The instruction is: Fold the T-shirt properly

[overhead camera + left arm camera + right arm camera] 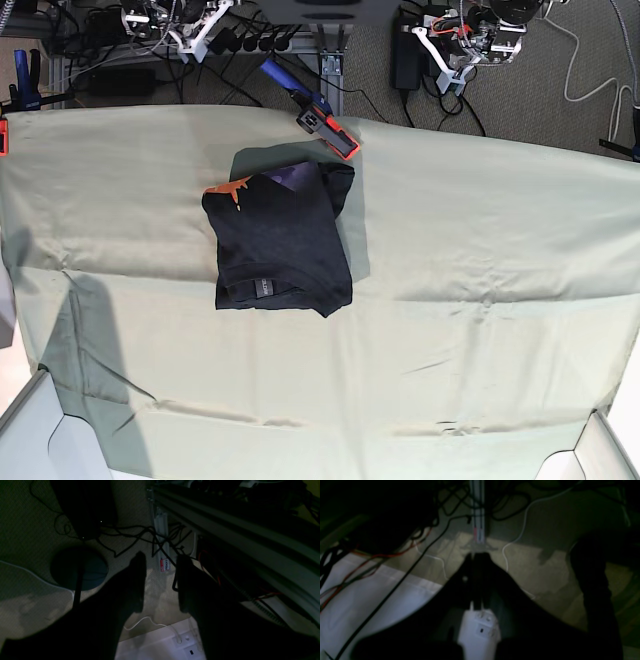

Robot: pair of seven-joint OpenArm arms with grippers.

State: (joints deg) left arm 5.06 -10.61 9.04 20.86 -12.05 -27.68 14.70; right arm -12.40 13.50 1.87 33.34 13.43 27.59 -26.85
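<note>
Black fingers of the left gripper (160, 582) fill the near part of the left wrist view, standing apart with carpet (30, 530) and tangled cables (140, 533) showing through the gap; nothing is between them. The right gripper (477, 562) has its jaws pressed together in its own wrist view and also carries nothing. Both arms are parked beyond the far edge of the table, over the floor: in the base view the left one sits at the upper right (470, 45) and the right one at the upper left (185, 25).

Well apart from either tool, the T-shirt (282, 240) lies on the pale green table cloth (480, 260), left of centre and toward the far edge. It is gathered into a compact, roughly rectangular packet, neck label near its front edge, with scraps of orange and purple print peeking out at its far-left corner. The folding looks essentially finished; at most, that far corner and the slightly skewed right side could be squared up.

An orange-and-blue clamp (318, 115) sits at the far edge just beyond the shirt, and would be the one thing to avoid on any return reach. Cloth on the right half, the left strip and along the near edge gives wide room, with only mild wrinkles.
</note>
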